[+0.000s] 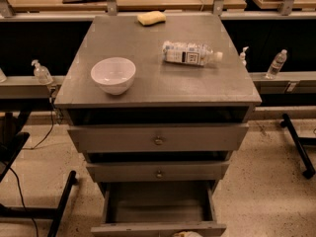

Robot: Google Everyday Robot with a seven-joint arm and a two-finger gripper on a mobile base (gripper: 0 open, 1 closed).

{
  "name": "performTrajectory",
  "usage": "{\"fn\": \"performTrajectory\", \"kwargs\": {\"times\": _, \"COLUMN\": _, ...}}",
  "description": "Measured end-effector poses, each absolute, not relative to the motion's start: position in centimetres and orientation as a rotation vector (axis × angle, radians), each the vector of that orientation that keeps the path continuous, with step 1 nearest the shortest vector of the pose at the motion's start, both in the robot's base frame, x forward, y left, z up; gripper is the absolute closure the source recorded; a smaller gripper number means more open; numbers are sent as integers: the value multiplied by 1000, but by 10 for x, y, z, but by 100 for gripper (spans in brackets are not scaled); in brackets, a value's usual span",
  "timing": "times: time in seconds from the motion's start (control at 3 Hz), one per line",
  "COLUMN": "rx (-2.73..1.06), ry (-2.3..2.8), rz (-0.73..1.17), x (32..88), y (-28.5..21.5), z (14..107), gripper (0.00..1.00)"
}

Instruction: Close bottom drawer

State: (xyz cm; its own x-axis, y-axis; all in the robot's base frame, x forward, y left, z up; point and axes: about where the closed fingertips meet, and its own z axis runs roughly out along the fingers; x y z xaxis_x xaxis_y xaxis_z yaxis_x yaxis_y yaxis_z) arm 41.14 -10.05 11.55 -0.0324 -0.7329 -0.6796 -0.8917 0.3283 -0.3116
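The bottom drawer [148,228] of the grey cabinet is pulled far out, showing its shallow empty box [158,204]. Its front panel lies at the bottom edge of the camera view, and its knob is cut off. The middle drawer [158,172] and top drawer [158,138] stick out a little, each with a small round knob. Only a small pale part of my gripper [187,234] shows at the bottom edge, right at the bottom drawer's front panel.
On the cabinet top [148,85] stand a white bowl [113,74], a lying plastic bottle [190,53] and a yellow sponge [151,18]. Black table legs stand on the floor at left [61,204] and right [298,144]. Small bottles sit on side rails [42,73].
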Motion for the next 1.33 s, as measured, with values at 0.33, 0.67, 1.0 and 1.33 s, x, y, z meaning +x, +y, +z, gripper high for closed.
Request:
{"fn": "performTrajectory", "kwargs": {"times": 0.33, "rx": -1435, "ry": 1802, "rz": 257, "x": 425, "y": -106, "z": 112, "gripper": 100}}
{"fn": "performTrajectory", "kwargs": {"times": 0.67, "rx": -1435, "ry": 1802, "rz": 257, "x": 425, "y": -106, "z": 112, "gripper": 100}}
{"fn": "performTrajectory", "kwargs": {"times": 1.0, "rx": -1441, "ry": 1769, "rz": 241, "x": 440, "y": -100, "z": 122, "gripper": 100}}
{"fn": "performTrajectory", "kwargs": {"times": 1.33, "rx": -1436, "ry": 1745, "rz": 221, "x": 452, "y": -99, "z": 131, "gripper": 100}}
